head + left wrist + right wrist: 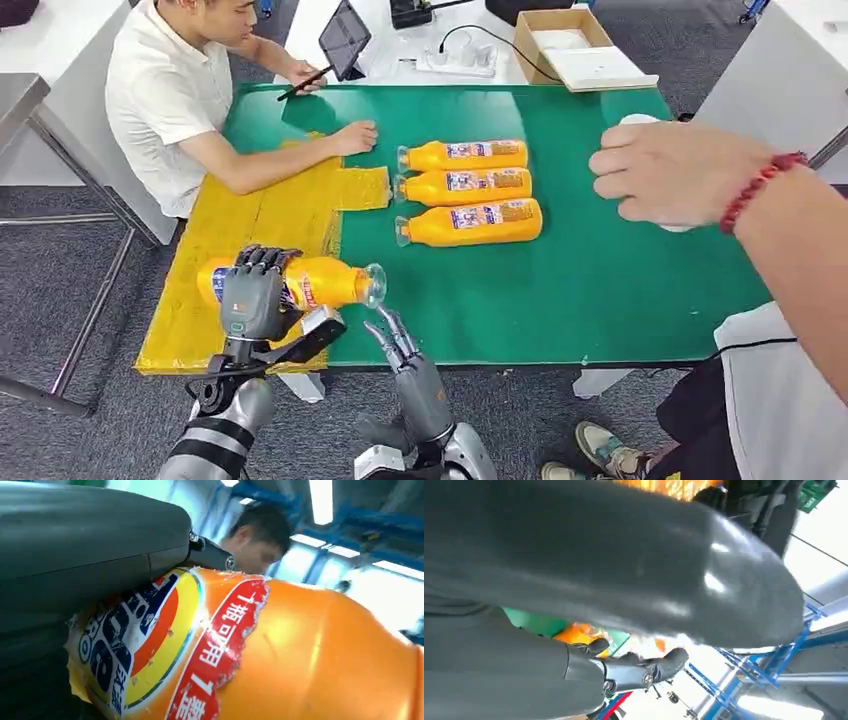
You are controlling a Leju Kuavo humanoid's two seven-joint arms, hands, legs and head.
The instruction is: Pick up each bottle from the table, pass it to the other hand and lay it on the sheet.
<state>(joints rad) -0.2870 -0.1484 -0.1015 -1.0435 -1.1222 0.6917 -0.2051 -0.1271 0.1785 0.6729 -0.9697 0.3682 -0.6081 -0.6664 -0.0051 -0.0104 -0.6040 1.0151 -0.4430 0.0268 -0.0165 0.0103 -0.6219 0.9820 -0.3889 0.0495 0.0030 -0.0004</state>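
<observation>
Orange plastic fills the left hand of the humanoid, whose fingers wrap the labelled middle of a bottle held lying on its side over the yellow sheet, cap end pointing toward 3 o'clock. The right hand hangs just beside that cap with fingers straight, apart and holding nothing. Three more bottles lie in a row on the green mat at about 1 o'clock from the held one, well apart from it.

The transfer looks complete, and laying down appears to be the step in hand. It would go best with the bottle kept level over bare sheet and lowered until its side rests there before the fingers part; the round, smooth body could roll if let go early.

The bottle's glossy paper label is torn at its edge in the left wrist view. The sheet looks creased and taped; the mat is flat and matte.

A seated person's hand rests at the sheet's far edge.
</observation>
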